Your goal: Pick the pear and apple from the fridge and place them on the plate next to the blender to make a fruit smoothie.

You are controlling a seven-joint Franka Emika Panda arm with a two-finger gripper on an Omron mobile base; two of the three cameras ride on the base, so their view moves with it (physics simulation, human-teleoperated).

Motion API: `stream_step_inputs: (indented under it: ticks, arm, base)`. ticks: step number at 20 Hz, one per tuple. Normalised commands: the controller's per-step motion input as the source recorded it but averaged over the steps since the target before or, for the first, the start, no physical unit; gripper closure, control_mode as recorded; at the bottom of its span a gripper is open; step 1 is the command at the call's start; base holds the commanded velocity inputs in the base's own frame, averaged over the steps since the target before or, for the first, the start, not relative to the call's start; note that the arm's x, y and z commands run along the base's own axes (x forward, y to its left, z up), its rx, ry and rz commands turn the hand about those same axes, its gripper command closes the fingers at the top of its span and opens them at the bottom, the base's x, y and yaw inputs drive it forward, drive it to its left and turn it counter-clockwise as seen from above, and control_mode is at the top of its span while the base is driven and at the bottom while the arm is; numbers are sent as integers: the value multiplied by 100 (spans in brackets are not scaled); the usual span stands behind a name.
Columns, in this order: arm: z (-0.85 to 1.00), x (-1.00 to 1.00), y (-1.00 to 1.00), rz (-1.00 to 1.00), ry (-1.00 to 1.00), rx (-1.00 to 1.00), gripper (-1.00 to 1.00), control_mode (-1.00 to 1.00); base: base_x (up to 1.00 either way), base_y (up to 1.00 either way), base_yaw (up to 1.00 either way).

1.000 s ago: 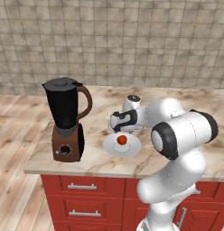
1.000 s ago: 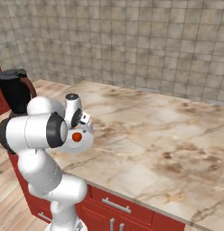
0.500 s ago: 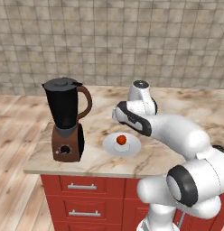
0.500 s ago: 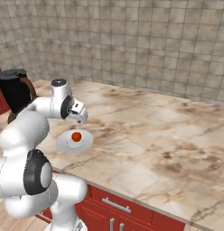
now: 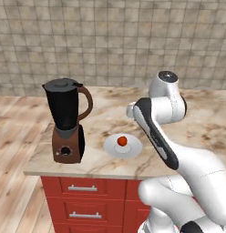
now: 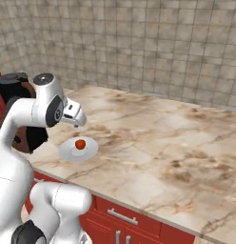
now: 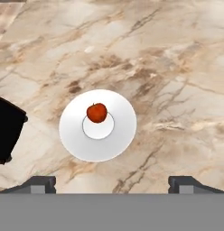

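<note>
The big brown-and-cream marble worktop [image 5: 197,118] spreads out under the fingers, with lots of bare room on the side away from the blender. The tall dark blender with the brown base and black lid [image 5: 65,119] stands off to one side of the fingers, near the worktop's front edge. The small round white plate [image 7: 97,125] lies right below the fingers, just beside the blender but not touching it. The little round red apple [image 7: 97,112] sits on the plate, close to its middle. The gripper [image 7: 111,180] hangs above it — its fingers [image 7: 39,182] are spread wide and hold nothing.

The pear must still be fetched, I think. If it is put down hard, the apple could roll off — the plate is shallow. A wide swing could knock the blender over.
</note>
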Motion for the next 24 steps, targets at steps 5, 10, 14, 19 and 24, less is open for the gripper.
stream_step_inputs:
  ticks: [5,10,14,19,24]
  arm:
    - [54,-95,-28,0,-26,0,-100,-100]
    - [2,-20,-7,-2,-5,0,-100,-100]
    - [-3,-19,0,0,0,0,-100,100]
    - [0,0,0,0,0,0,-100,100]
    - [0,0,0,0,0,0,-100,100]
  base:
    - [0,0,0]
    - [0,0,0]
    - [-49,-9,-8]
    - [-88,-44,-55]
    - [-48,-42,-67]
